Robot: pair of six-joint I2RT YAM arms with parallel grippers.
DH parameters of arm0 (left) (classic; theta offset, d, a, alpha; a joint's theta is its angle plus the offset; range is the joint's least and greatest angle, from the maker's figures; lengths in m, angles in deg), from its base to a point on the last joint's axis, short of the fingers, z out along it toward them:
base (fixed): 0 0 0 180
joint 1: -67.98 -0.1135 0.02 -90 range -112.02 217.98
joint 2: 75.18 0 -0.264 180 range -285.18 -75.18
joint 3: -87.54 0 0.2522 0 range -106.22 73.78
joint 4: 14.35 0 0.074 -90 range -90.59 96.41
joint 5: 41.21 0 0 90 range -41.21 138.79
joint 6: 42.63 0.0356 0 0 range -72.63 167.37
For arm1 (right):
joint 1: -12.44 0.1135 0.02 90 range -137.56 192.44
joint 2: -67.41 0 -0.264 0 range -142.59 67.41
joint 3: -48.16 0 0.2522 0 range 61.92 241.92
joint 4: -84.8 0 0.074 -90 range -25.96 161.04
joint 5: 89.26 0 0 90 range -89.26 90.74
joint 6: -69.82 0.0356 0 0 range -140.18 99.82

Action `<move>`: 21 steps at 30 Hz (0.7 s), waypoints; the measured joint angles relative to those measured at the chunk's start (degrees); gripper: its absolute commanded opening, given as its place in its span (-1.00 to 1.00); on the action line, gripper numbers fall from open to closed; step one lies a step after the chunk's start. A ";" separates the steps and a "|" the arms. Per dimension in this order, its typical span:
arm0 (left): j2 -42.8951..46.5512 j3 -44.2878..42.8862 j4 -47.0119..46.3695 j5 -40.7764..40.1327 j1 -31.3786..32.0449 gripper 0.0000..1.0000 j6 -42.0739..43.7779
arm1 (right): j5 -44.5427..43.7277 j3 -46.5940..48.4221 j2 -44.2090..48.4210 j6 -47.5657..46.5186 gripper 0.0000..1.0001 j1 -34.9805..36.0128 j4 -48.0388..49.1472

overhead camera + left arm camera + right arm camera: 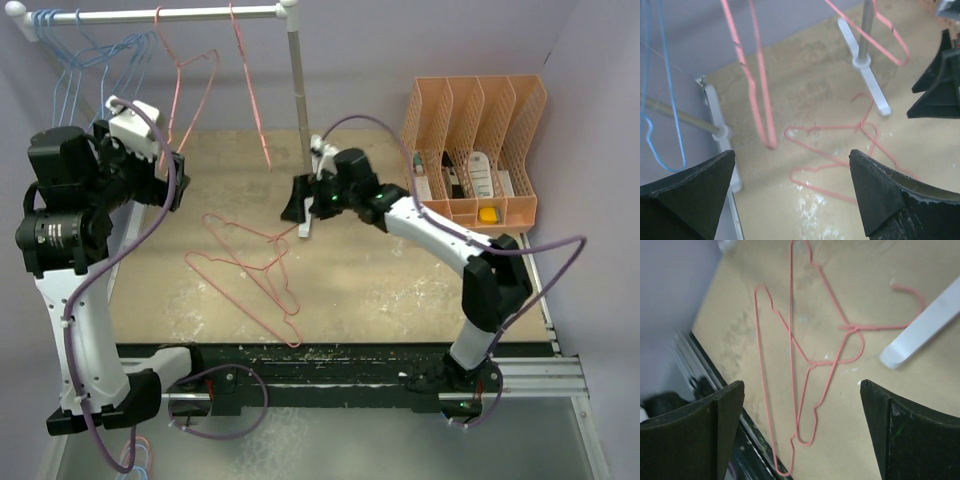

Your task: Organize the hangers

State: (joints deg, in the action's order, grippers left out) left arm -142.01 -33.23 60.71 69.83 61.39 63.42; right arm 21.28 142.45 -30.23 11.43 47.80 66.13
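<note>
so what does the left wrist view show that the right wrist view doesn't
Left wrist only: hanging light blue hangers, hanging pink hangers, the rack's upright pole and the right gripper. Right wrist only: the black rail bordering the table. Both: two pink hangers lying overlapped on it and a white rack foot.

Left wrist view: hanging pink hangers (771, 144) ahead of the left gripper (792, 162) are blurred, hooks cut off by top edge. Blue hangers (670, 85) beyond its left finger, same. Right wrist view: table hangers (811, 362) ahead of the right gripper (802, 386) run off the top edge. Rack foot (920, 332) clipped at right. Top external view: file holder (470, 100) contents too small to tell.
</note>
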 measured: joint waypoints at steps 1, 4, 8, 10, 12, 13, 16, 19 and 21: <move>1.16 2.14 0.50 0.31 0.00 0.98 1.01 | -0.63 0.04 -1.16 -2.43 0.99 2.12 -0.70; 3.61 8.41 3.19 2.40 0.00 0.98 4.61 | -3.13 0.07 -5.99 -9.51 0.99 7.52 -3.28; 5.16 14.84 10.91 5.88 0.00 0.98 12.28 | -10.16 -0.98 -11.96 -20.22 0.99 12.17 -5.92; 6.56 17.31 13.97 6.19 0.00 0.98 15.45 | -13.05 -3.04 -12.31 -26.21 0.99 13.79 -6.03; 8.44 19.69 16.13 5.73 0.00 0.98 17.79 | -14.29 -4.20 -11.78 -32.26 0.99 14.80 -5.86; 9.53 20.85 16.68 5.35 0.00 0.98 18.53 | -14.64 -4.42 -11.43 -34.69 0.99 14.99 -5.81; 11.74 23.61 17.35 3.85 0.00 0.98 19.78 | -14.21 -4.31 -10.58 -42.75 0.99 15.10 -6.49; 12.63 25.97 17.46 2.14 0.00 0.98 20.74 | -12.96 -3.72 -10.62 -49.92 0.99 15.52 -9.49; 12.20 27.67 17.14 0.22 0.00 0.98 21.20 | -11.52 -4.44 -10.56 -54.42 0.99 15.87 -10.97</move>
State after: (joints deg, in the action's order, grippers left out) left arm -129.81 -5.55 77.84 70.04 61.39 84.62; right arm 9.76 138.01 -40.79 -42.99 63.67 55.16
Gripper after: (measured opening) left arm 0.989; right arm 0.994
